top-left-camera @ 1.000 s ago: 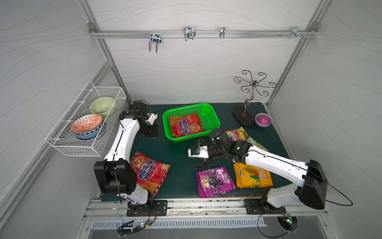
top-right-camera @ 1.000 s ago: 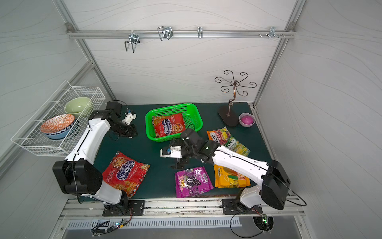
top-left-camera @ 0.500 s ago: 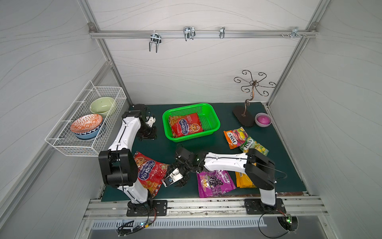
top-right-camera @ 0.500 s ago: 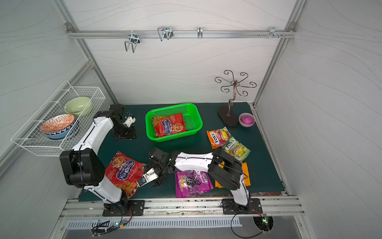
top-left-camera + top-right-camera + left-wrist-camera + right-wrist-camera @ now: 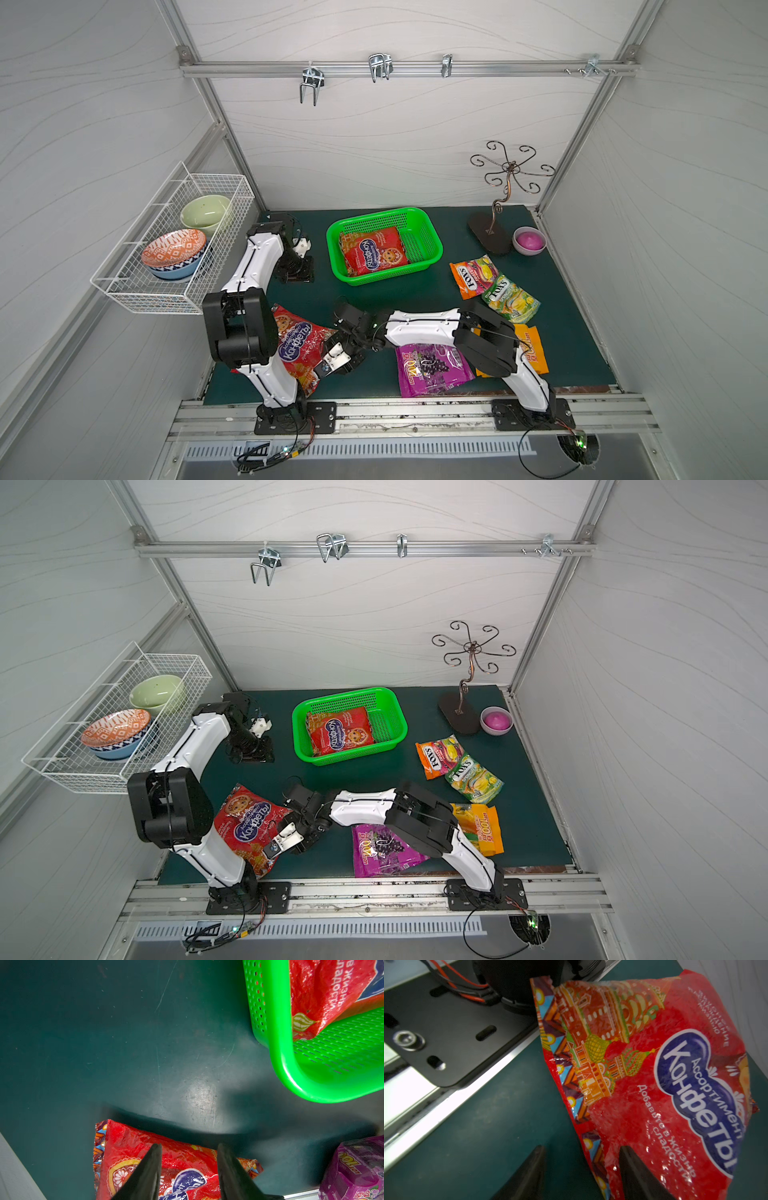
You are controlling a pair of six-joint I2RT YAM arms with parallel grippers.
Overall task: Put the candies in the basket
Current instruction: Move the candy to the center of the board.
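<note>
One large red candy bag (image 5: pixel 372 249) lies in the green basket (image 5: pixel 386 276). A second red bag (image 5: pixel 301 336) lies on the mat at the front left, partly under my left arm. My right gripper (image 5: pixel 328 365) (image 5: pixel 581 1150) is low at that bag's near edge, open, one finger over the bag (image 5: pixel 654 1084), the other over bare mat. The purple bag (image 5: pixel 428 368), yellow-orange bag (image 5: pixel 530 349), small orange bag (image 5: pixel 471 274) and green-yellow bag (image 5: pixel 509 297) lie on the right. My left gripper (image 5: pixel 297 272) (image 5: pixel 188 1147) hangs open and empty left of the basket.
A white wire basket (image 5: pixel 174 245) with bowls hangs on the left wall. A metal stand (image 5: pixel 494 232) and a pink bowl (image 5: pixel 528 241) sit at the back right. The left arm's black base plate (image 5: pixel 446 1032) and the front rail lie just beyond the red bag.
My right arm has swung from the middle of the mat to the front left, down to the red bag's edge, and its jaws have narrowed. The left arm drew back slightly.
</note>
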